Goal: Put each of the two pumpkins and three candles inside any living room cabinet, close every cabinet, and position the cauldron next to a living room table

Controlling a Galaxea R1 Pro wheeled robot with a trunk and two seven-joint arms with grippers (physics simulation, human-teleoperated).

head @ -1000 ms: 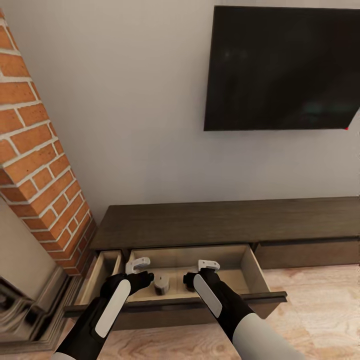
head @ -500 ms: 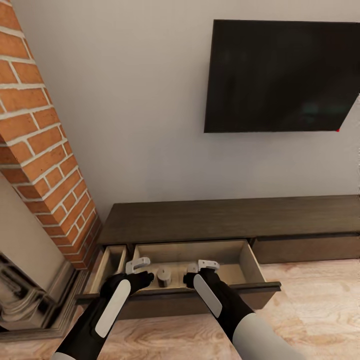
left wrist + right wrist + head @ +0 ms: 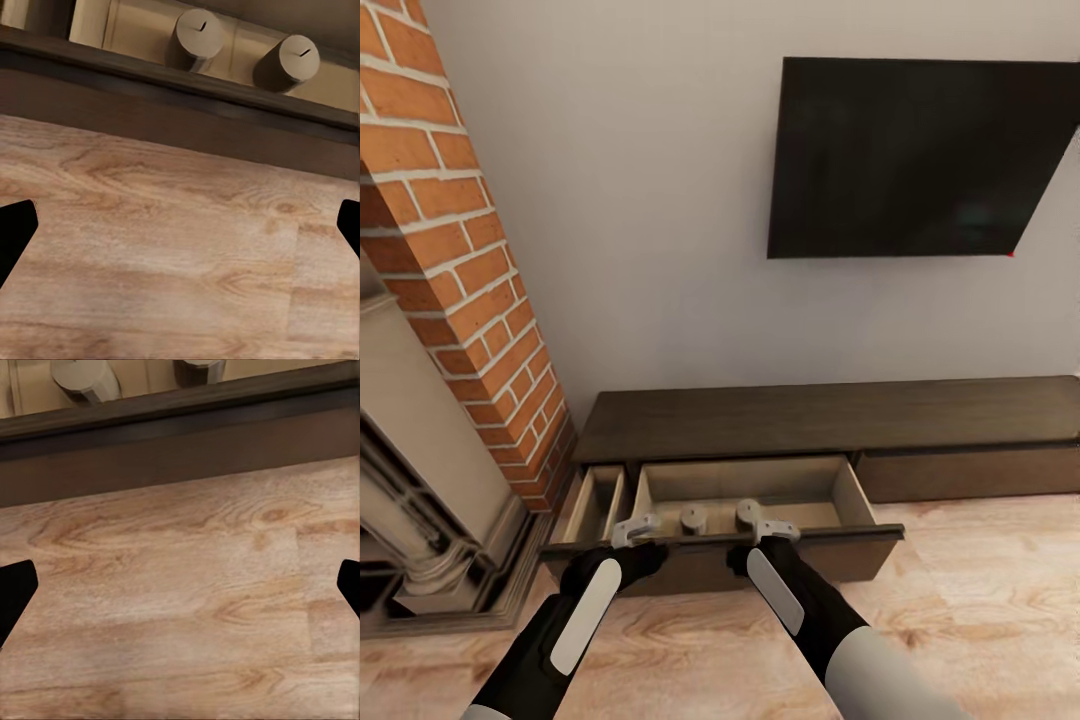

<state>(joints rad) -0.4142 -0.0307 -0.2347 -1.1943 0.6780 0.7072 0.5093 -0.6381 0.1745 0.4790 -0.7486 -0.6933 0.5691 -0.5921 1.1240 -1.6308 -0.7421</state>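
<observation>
Two spread claws, left (image 3: pixel 635 530) and right (image 3: pixel 775 530), above the open cabinet (image 3: pixel 820 425) drawer's front edge.

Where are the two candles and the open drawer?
left candle (image 3: pixel 693 519), head view, on its round top.
right candle (image 3: pixel 748 513), head view, on its top.
open drawer (image 3: pixel 855 497), head view, on its right inner wall.

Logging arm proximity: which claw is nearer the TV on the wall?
Right. The right claw sits at the open drawer's front edge, below the TV's left side; the left claw is at the same edge but further toward the brick chimney.
</observation>
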